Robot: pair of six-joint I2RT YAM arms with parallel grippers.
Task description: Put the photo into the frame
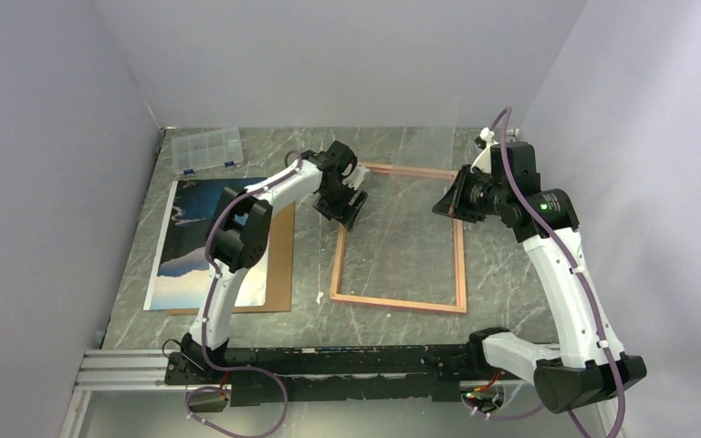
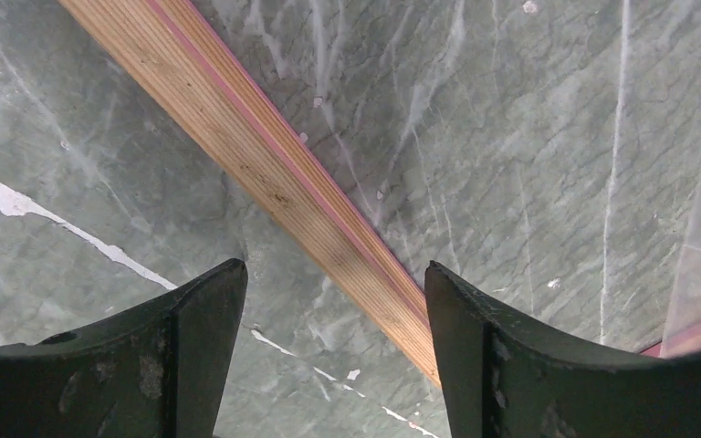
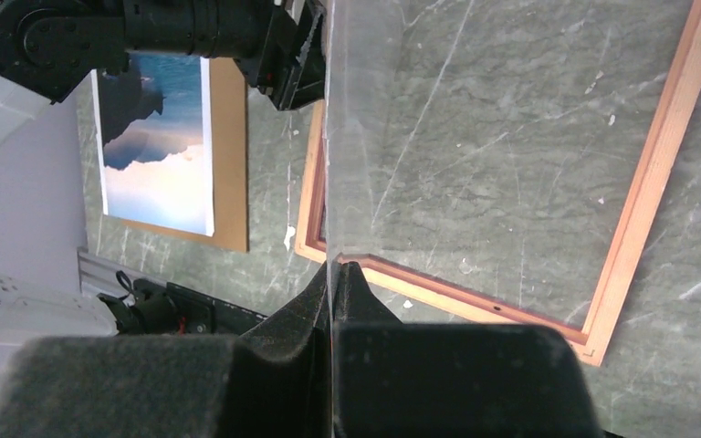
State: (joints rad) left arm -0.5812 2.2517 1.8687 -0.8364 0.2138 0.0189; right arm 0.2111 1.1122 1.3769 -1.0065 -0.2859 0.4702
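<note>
The left gripper (image 2: pixel 336 274) hangs with jaws spread wide over the left rail of the thin rectangular tan-wood frame (image 1: pixel 461 260), which lies flat on the grey marbled table (image 1: pixel 310 315). The right gripper (image 3: pixel 331 274) is clamped on a clear transparent sheet (image 3: pixel 340 137) standing upright over the frame. The sea-and-cliffs photo print (image 1: pixel 183 265) lies apart to the left, on a flat brown backing board (image 1: pixel 280 265).

The photo (image 1: pixel 183 246), a print of blue sea, dark cliffs and pale cloud, lay face up and flat on a brown backing board (image 1: pixel 281 265) at the left of the grey marbled table (image 1: pixel 374 328). To its right, apart from it, the frame (image 1: pixel 397 302) lay flat, a thin tan-and-pink rectangle, tabletop showing inside its 4 rails.
</note>
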